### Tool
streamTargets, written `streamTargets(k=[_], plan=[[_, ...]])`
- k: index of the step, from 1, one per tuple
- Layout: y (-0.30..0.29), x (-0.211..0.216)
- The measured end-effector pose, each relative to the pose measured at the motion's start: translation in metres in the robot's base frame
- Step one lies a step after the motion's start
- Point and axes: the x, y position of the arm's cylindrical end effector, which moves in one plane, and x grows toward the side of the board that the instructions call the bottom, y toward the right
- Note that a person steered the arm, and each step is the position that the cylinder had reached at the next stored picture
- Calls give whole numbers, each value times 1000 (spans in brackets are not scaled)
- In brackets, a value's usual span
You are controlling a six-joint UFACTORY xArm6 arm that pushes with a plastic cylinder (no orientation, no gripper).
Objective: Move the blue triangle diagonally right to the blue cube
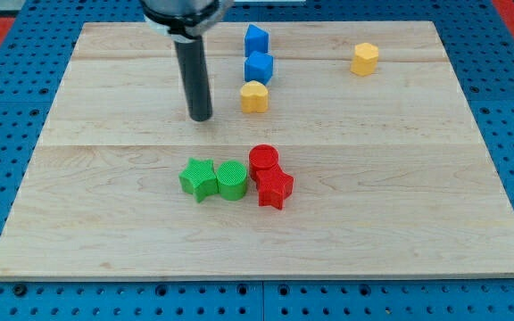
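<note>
Fingers: none, just smooth dark rod; my tip (pixel 201 117) left of yellow heart block (pixel 254 96), touching nothing.

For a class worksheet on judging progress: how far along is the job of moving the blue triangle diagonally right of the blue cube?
Done: nothing conclusive; the blue triangle sits just above the blue cube, almost touching it, not diagonally right. In hand: my tip rests on the board to the view's left of the yellow heart-shaped block, apart from both blue blocks. Left: reaching the triangle and pushing it round to the cube's right.
</note>
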Motion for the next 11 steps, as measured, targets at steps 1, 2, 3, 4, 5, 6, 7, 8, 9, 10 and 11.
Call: streamTargets(k=[1,2,3,4,5,6,7,8,9,10,11], plan=[[54,-2],[75,-39],[75,-58],[126,-43],[156,-96],[152,-164],[115,-200],[43,-202],[23,-174],[83,-155],[88,-169]])
